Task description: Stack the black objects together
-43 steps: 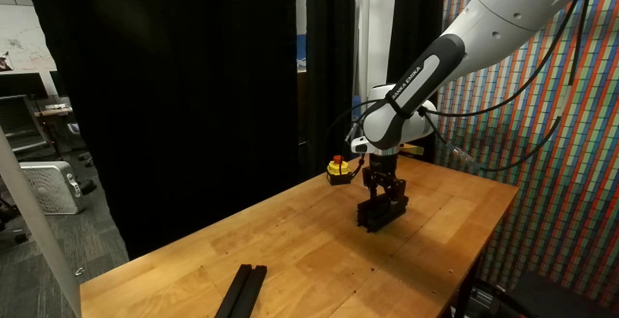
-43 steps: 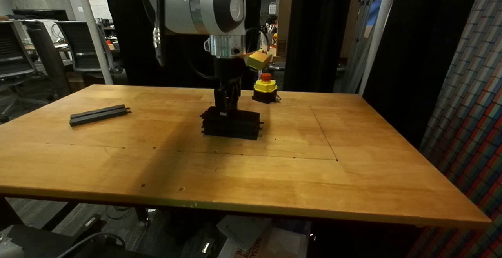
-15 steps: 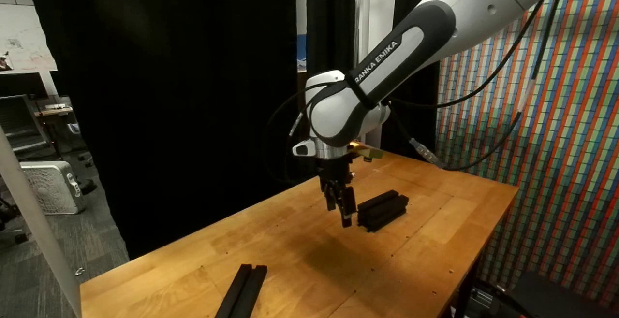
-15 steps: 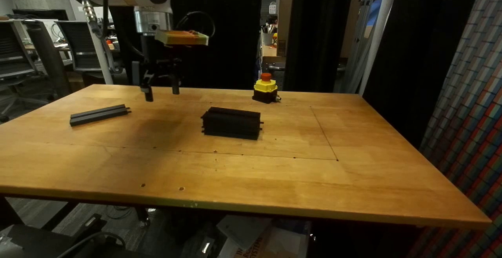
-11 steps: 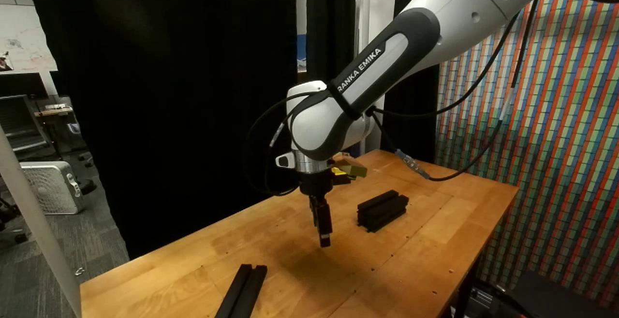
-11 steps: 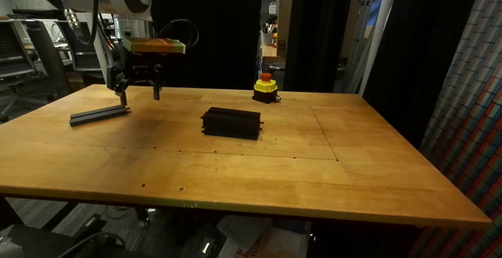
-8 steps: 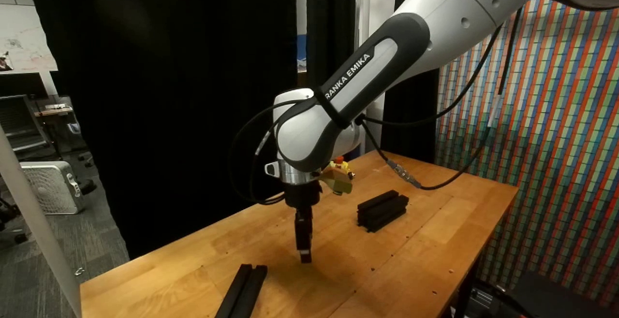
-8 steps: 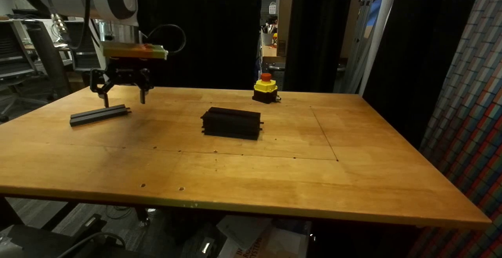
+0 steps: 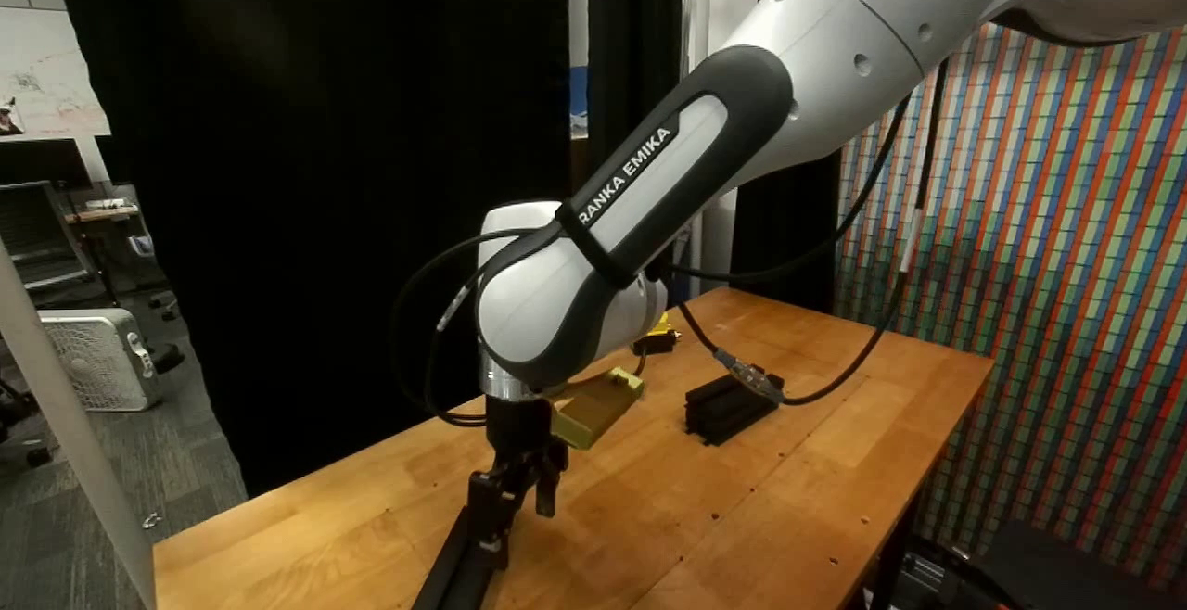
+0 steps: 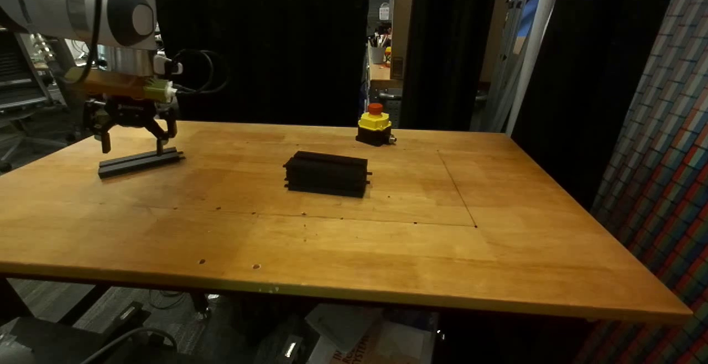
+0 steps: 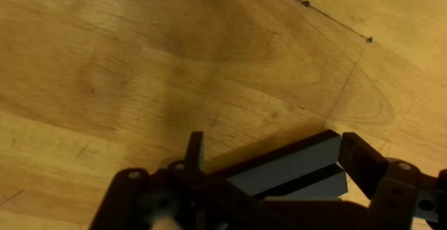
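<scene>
From my seat I have the gripper [image 11: 270, 146] low over the work, its fingers [image 11: 363, 163] standing wide apart. Two black bars [image 11: 286, 167] lie side by side on the wooden table [image 11: 104, 83], slanting below the gap that the fingers span. On my wrist view their plain ends sit right by the finger on the right; whether that finger touches them I can't tell. The finger on the left of the same view stands over bare wood, just off the long side of the bar closest to it, and from there the pair runs on out of sight behind the gripper's body. In an exterior view I see one fingertip [image 10: 160, 147] overlapping the bars' top edge and the opposite fingertip [image 10: 106, 145] just above their left end. The stack of black bars [image 10: 326, 178] is well apart from the fingers, to their right as I look from there; I can't count its layers, and in an exterior view a cable connector [image 9: 756, 383] hides part of it from me. A yellow-and-red button [image 10: 375, 122] stands on the table, also to the right of the fingers and well apart from them. Just above the fingers, a yellow box [image 10: 121, 84] is fixed to the arm [image 10: 83, 7].
</scene>
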